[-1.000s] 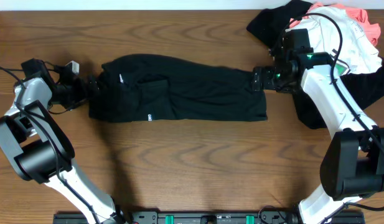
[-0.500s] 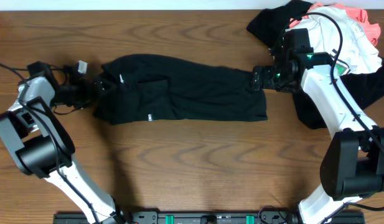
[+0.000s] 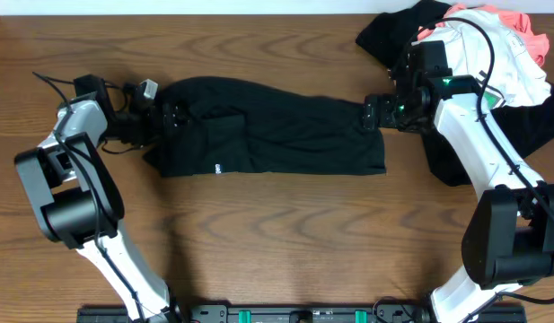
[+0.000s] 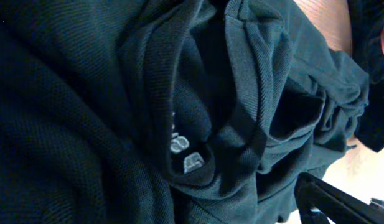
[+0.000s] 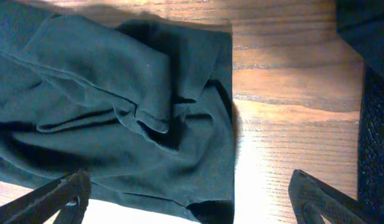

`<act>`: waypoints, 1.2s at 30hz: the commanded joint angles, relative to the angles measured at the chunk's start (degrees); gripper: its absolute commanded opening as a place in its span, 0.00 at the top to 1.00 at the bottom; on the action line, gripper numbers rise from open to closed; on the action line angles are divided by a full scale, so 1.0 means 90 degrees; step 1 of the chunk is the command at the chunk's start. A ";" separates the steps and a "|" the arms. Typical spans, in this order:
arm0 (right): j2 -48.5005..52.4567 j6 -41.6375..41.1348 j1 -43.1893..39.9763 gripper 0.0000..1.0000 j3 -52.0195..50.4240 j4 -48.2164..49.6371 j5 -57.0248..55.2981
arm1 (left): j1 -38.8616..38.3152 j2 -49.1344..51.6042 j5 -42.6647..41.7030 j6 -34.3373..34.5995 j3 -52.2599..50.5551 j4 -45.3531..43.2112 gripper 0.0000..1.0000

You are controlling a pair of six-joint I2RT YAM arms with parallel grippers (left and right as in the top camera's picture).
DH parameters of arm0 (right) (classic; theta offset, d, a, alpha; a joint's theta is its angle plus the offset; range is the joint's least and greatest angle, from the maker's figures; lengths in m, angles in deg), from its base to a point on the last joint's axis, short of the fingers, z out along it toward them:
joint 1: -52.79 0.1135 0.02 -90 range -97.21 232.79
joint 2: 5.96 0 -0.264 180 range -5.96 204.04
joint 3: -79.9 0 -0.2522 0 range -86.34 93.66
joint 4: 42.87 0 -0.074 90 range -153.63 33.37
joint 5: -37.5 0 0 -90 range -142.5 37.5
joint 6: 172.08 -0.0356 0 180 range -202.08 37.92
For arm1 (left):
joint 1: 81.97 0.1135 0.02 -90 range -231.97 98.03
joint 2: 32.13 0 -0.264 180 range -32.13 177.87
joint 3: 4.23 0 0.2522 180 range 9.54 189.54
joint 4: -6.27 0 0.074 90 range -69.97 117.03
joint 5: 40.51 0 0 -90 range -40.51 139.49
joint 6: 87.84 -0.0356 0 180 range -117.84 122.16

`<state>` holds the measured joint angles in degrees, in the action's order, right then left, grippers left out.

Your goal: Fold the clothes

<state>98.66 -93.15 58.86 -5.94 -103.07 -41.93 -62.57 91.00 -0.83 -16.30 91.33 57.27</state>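
Note:
A black shirt [image 3: 277,135] lies stretched left to right across the middle of the table, with a small white logo [image 3: 216,168] near its front edge. My left gripper [image 3: 166,117] is over the shirt's left end. In the left wrist view black fabric [image 4: 86,93] and a collar with a white label [image 4: 185,155] fill the frame. Only one finger [image 4: 328,202] shows there, far to the right. My right gripper [image 3: 373,114] sits at the shirt's right end. Its jaws [image 5: 192,208] stand wide open, astride the hem corner [image 5: 210,155]. More clothes are piled at the back right.
The pile at the back right holds a white garment [image 3: 492,45], a coral-pink one [image 3: 519,20] and black ones [image 3: 528,121] that reach under my right arm. Bare wooden table [image 3: 277,242] lies in front of the shirt.
My left gripper has moved right and slightly back onto the shirt's left end, and that end has bunched to the right. The right arm has not moved.

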 commanded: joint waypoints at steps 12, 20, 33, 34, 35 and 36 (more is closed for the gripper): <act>0.0044 0.0095 0.0097 0.01 -0.0032 0.0024 0.0046 | -0.0704 0.0733 0.0551 0.0619 -0.0107 -0.0743 0.59; 0.0044 0.0097 0.0097 0.01 -0.0029 0.0034 0.0046 | -0.0631 0.0784 0.0554 0.1001 0.0007 -0.0770 0.94; 0.0044 0.0095 0.0097 0.01 -0.0029 0.0005 0.0046 | 0.0291 -0.1122 0.3194 0.1370 0.0209 0.0036 0.94; 0.0041 0.0095 0.0097 0.01 -0.0029 0.0000 0.0046 | 0.0335 -0.1341 0.3427 0.1367 0.0209 0.0058 0.94; 0.0041 0.0095 0.0097 0.01 -0.0029 -0.0010 0.0049 | 0.0379 -0.1562 0.3670 0.1362 0.0209 0.0075 0.94; 0.0041 0.0095 0.0097 0.01 -0.0029 -0.0022 0.0046 | 0.0415 -0.1773 0.3912 0.1345 0.0209 0.0083 0.94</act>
<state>98.66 -93.15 59.08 -5.94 -103.11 -41.80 -59.56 81.23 23.25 -4.43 92.54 57.70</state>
